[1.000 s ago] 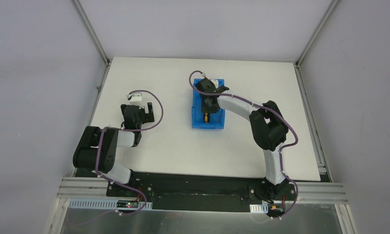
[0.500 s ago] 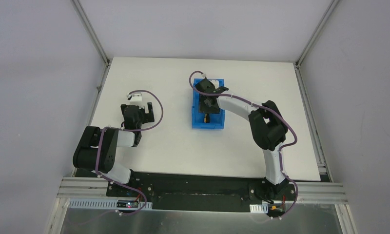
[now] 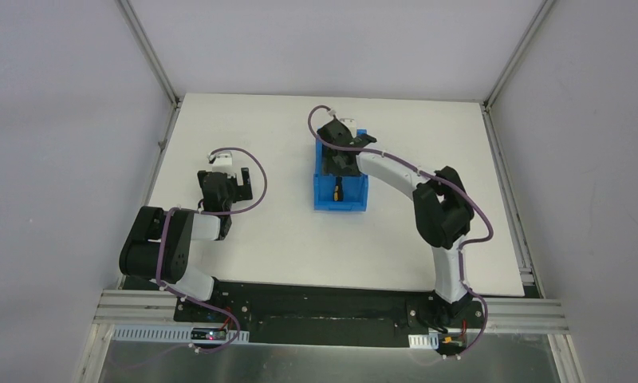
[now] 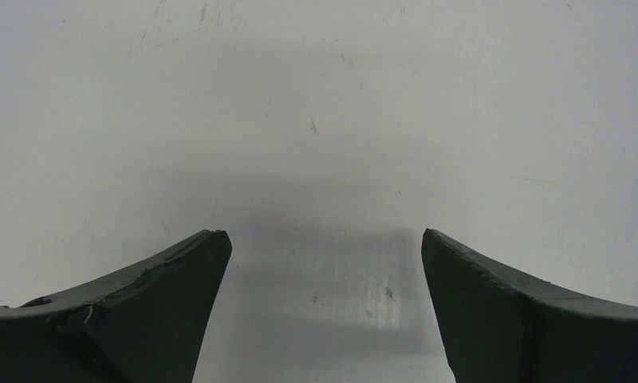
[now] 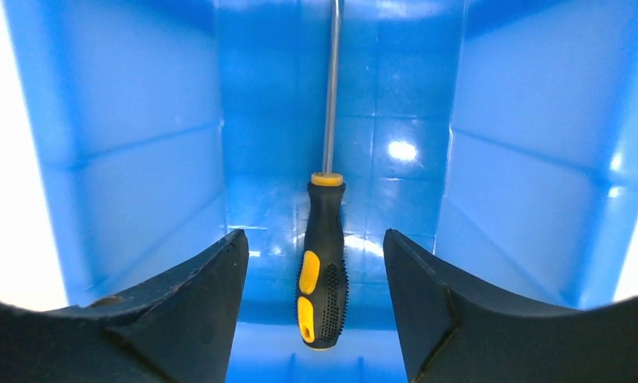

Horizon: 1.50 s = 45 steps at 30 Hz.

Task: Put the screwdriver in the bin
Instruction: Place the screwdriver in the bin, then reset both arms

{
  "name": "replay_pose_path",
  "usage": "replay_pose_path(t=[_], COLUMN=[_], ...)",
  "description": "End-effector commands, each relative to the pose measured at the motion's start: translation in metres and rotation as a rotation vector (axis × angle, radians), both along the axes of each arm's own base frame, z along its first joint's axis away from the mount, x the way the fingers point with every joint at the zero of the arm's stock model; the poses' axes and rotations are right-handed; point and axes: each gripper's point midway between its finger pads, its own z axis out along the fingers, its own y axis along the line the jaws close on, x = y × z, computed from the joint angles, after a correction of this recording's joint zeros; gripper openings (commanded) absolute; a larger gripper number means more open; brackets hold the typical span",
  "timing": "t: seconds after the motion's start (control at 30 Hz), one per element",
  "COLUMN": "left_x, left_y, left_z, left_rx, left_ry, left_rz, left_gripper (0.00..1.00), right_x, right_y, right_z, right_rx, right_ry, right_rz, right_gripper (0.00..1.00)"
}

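Top external view: the white table [image 3: 284,239] carries the blue bin [image 3: 352,204] near its middle. The right arm [image 3: 395,169] reaches over the bin, and within the last second its wrist has drawn back from the bin's middle toward its far end. The left arm [image 3: 172,239] sits folded well to the left of the bin, its jaws apart over bare table. In the right wrist view the right jaws stand apart, holding nothing. The screwdriver [image 5: 322,263] lies loose on the bin's floor below their gap. The drop looks done, with only the arm's retreat left.
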Motion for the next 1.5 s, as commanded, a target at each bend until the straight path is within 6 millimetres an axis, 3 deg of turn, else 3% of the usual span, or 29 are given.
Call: replay_pose_path(t=[0.0,0.2,0.23,0.27,0.4,0.6,0.83,1.07,1.27,1.47], left_x=[0.005,0.005,0.005,0.004,0.005,0.005,0.005,0.005,0.004,0.005], left_y=[0.002,0.002,0.002,0.002,0.002,0.002,0.002,0.003,0.002,0.002], left_z=[0.013,0.013,0.012,0.012,0.012,0.012,0.013,0.013,0.012,0.013], left_rx=[-0.012,-0.012,-0.012,-0.012,-0.012,-0.012,-0.012,-0.012,-0.012,-0.012], left_ry=[-0.045,-0.045,-0.045,-0.044,-0.045,-0.045,-0.045,-0.045,-0.044,-0.046], left_rz=[0.004,0.005,0.004,0.004,0.005,0.005,0.005,0.006,0.005,0.005], left_gripper=[0.99,0.99,0.99,0.99,0.99,0.99,0.99,0.99,0.99,0.99], right_x=[0.014,0.016,0.016,0.015,0.014,0.015,0.018,0.011,0.007,0.003], right_y=[0.006,-0.001,-0.002,-0.003,-0.020,-0.071,-0.160,-0.231,-0.276,-0.290], right_z=[0.084,0.130,0.135,0.142,0.160,0.180,0.177,0.173,0.167,0.155], right_rx=[0.067,0.075,0.073,0.073,0.038,0.008,0.008,-0.015,-0.007,0.023], right_ry=[-0.164,-0.251,-0.262,-0.274,-0.320,-0.355,-0.332,-0.294,-0.252,-0.222], right_rz=[0.021,0.035,0.043,0.045,0.028,-0.031,-0.145,-0.176,-0.210,-0.168], right_gripper=[0.68,0.82,0.94,0.98,0.98,0.98,0.99,0.98,0.98,0.98])
